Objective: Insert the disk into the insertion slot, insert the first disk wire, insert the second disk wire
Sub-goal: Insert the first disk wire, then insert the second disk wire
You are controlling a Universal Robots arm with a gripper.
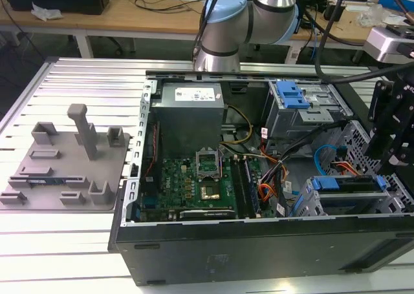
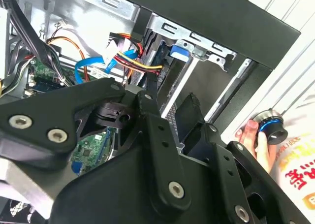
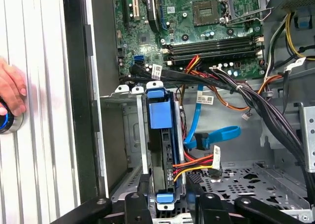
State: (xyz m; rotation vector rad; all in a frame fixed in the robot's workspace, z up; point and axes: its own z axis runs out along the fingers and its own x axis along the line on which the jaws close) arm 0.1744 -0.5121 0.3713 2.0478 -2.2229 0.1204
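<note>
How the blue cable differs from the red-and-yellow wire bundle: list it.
The blue cable is one flat single-coloured ribbon; the wire bundle is several thin red, yellow and black strands. The blue cable doubles back in a loop; the wire bundle runs nearly straight. Both lie beside the disk.

A power supply (image 1: pixel 191 110) is sitting just beside the motherboard (image 1: pixel 194 181), cables (image 1: pixel 272 174) are bunching along its edge, and a grey fixture (image 1: pixel 65 168) is lying well apart from it.

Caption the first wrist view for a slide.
Blue-framed disk in the grey drive cage, blue cable looping beside it.
</note>
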